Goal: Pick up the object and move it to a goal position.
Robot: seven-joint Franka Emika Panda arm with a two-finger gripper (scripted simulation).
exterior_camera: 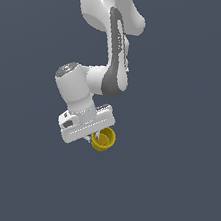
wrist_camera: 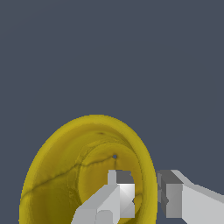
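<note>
Where tool (wrist_camera: pixel 146 197) pinches thick rolled rim, glossy mustard-yellow tapered cup (wrist_camera: pixel 83 175) apparently hangs held.

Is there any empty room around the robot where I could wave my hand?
Yes, plain grey space lies all around the arm. The one crowded spot is at the gripper, whose fingers pinch the yellow cup by its rim.

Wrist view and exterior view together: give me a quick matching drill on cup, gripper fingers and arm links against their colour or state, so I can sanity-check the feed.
Column 1:
1. cup
2. gripper
3. arm

Column 2:
A. white with dark grey patches
B. mustard yellow, held by its rim
C. one finger inside the rim, one outside the wall

Pairs: 1-B, 2-C, 3-A
</note>
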